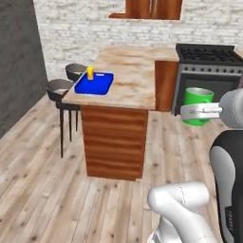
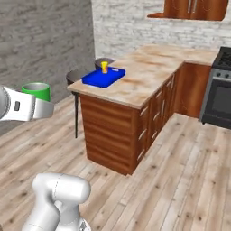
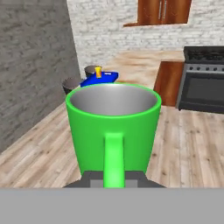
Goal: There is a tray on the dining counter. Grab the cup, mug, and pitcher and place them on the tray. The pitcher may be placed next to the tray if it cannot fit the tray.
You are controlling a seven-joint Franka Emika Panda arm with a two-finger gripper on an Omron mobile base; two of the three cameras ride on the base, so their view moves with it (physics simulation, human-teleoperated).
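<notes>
Mug in end effector, unlabelled

The white arm rises from its base, bends at a dark elbow joint and reaches out level, well above the floor and well short of the counter. The hand sits horizontal at the end of the wrist, its fingers clamped tight on the mug, which stands upright, handle toward the wrist.

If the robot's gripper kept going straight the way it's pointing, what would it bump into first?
Probably the dining counter near the tray; the gripper, shut on the mug, faces it across open floor. Depth is unclear.
</notes>
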